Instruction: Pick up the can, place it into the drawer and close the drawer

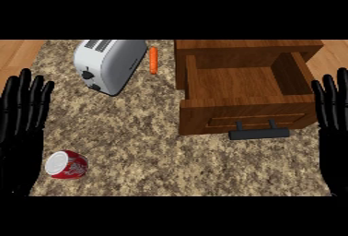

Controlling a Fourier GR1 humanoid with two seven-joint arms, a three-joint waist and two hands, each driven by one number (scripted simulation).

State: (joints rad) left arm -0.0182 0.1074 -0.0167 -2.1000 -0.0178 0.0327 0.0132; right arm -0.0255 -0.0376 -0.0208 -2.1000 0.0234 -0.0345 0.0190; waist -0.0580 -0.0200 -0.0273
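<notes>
Nearest us, the red can (66, 164) stands upright at the lower left of the speckled surface (156, 152), its pale end turned up toward the view. It sits just beside the left hand (20, 124), which is spread flat with fingers straight and apart, holding nothing. That closeness makes the left hand the natural one for the pick, I'd say, though a can standing up wants a grasp around its body, and it could tip if nudged.

Across on the far right edge, the right hand (331, 124) stands open too, fingers straight and upward, empty, resting near the drawer's side. From there it looks well placed to push the front shut later.

Moving up the view, the wooden drawer (241, 99) is pulled out wide, its dark handle (258, 133) jutting toward us and the inside bare, ready to take the can. So nothing of the task is done yet: can on the surface, drawer open. The can and drawer are well apart, so a carry across the middle is called for.

Farthest back, a silver toaster (108, 64) lies toward the upper left, with an orange carrot (153, 60) just beside it, between toaster and drawer, both out of the likely path.
</notes>
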